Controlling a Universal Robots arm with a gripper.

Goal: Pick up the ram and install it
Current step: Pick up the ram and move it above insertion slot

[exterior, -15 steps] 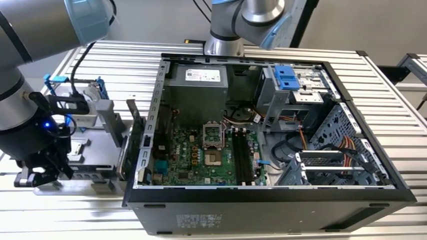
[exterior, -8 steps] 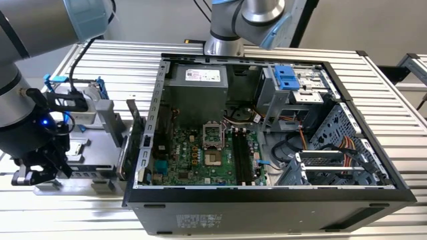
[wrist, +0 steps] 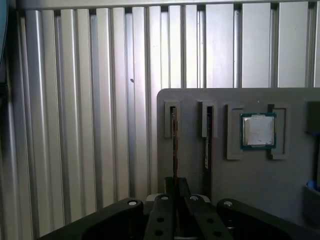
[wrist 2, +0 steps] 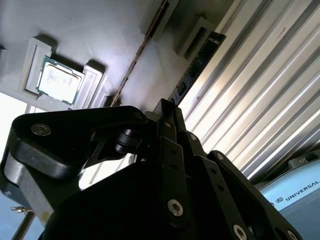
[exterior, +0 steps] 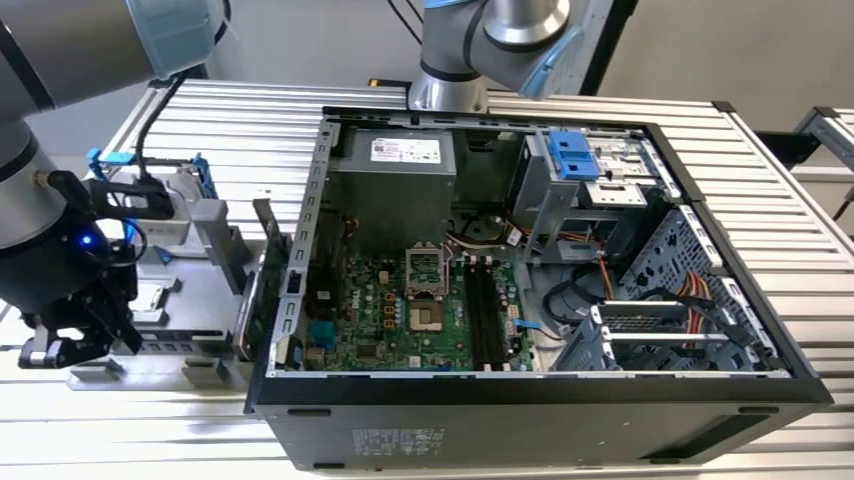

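The gripper is closing narrowly on the ram, which is standing on edge in a slot of the grey tray just ahead of its fingertips, the tray sitting on the ribbed bench.

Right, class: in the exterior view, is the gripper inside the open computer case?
No: the gripper hangs over the grey parts tray, outside the computer case, at the exterior view's left.

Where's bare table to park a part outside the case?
Free: ribbed table on the exterior view's right of the case; also between the grey tray and the arm base. Crowded: the tray, under the pincer, and the case's inside.
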